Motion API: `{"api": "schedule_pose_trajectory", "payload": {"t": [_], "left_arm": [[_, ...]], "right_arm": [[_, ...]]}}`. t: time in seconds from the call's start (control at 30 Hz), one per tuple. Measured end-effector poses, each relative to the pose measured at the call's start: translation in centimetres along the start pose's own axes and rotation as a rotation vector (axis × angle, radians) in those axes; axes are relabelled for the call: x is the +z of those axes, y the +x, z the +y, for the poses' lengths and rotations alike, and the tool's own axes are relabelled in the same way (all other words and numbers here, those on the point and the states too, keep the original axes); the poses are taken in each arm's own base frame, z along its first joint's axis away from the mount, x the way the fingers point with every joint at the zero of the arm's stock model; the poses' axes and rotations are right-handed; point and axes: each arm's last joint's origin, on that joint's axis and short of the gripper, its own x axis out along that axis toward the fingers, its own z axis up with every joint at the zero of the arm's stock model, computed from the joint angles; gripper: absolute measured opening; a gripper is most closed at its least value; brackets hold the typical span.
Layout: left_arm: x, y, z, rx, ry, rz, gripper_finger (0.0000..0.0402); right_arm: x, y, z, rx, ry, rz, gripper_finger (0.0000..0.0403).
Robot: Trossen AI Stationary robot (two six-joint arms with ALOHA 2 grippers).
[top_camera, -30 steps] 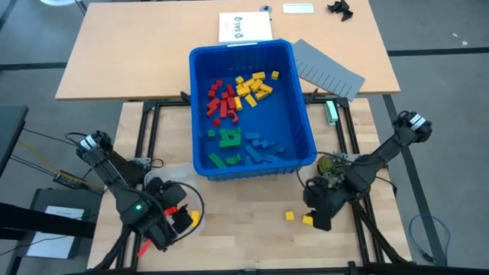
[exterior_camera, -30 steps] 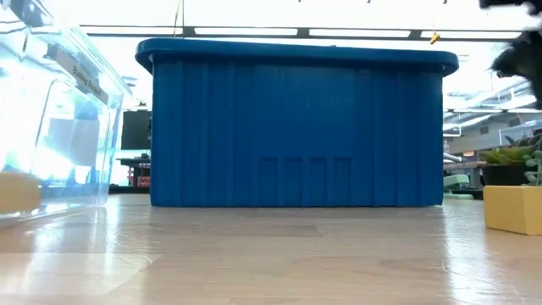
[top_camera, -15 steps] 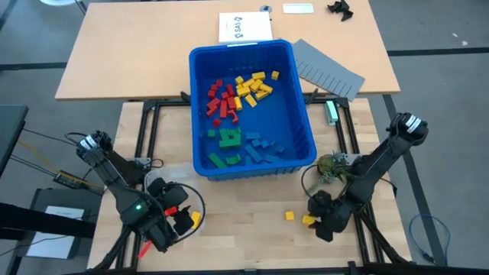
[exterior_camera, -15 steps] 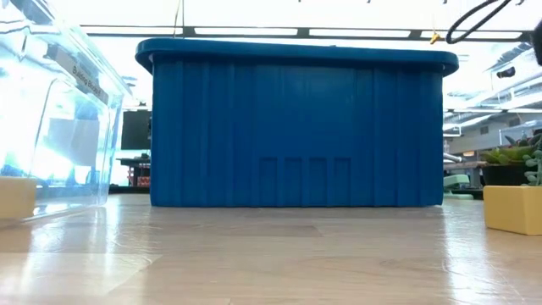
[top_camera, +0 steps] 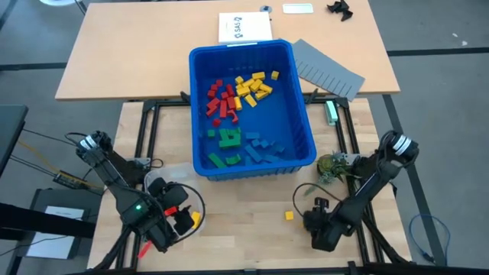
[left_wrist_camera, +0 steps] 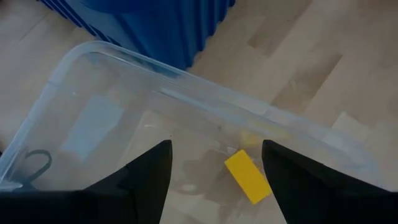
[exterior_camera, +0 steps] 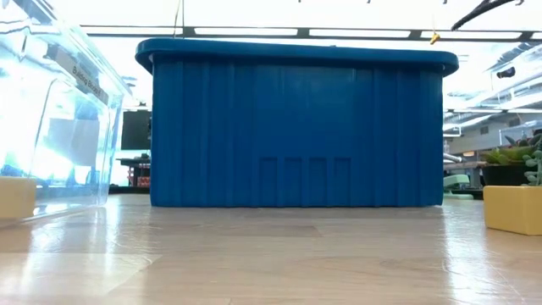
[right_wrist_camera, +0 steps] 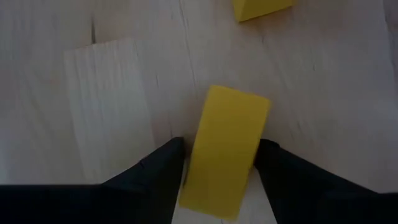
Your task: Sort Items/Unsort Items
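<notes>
Here, the right tool (right_wrist_camera: 217, 177) is standing low over the counter (top_camera: 244, 237) in front of the blue bin (top_camera: 298, 114), its fingers (right_wrist_camera: 155, 180) flanking a yellow block (right_wrist_camera: 225, 149); whether they are already clamping it cannot be told. The block's long axis is running straight out from between the fingers, its far end pointing toward a second yellow piece (right_wrist_camera: 261, 7) lying a little beyond. In the high view that loose piece (top_camera: 289, 215) is lying on the counter just left of the right tool (top_camera: 319, 231). The left tool (left_wrist_camera: 214, 180), fingers apart and holding nothing, is hanging over a clear plastic tub (left_wrist_camera: 186, 87) near the bin's front left corner; a yellow block (left_wrist_camera: 247, 176) is lying inside the tub, its long axis set diagonally. Inside the bin, red blocks (top_camera: 221, 99), yellow blocks (top_camera: 252, 85), green blocks (top_camera: 228, 140) and blue blocks (top_camera: 262, 147) are lying in separate clusters
</notes>
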Motion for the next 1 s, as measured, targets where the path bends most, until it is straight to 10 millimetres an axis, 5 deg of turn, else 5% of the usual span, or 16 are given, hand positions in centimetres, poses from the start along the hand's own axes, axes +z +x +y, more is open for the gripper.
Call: {"api": "schedule_pose_trajectory", "payload": {"t": [0.27,0.43,0.77,1.0], "left_arm": [[0.4,0.0,-1.1,-0.073,0.029,-0.146,0.0257],[0.9,-0.2,-2.7,-0.166,0.094,-0.283,0.0257],[4.1,-1.2,-7.1,-0.296,0.460,-0.639,0.0257],[5.5,0.6,-10.8,-0.338,0.853,-0.811,0.0257]], "right_arm": [[0.6,-0.9,1.0,-0.072,-0.072,-0.029,0.0121],[1.9,-2.3,2.1,-0.077,-0.098,-0.038,0.0120],[8.9,-8.1,4.9,0.070,-0.170,-0.189,0.0121],[14.4,-12.1,4.8,0.161,-0.243,-0.326,0.0122]]}}
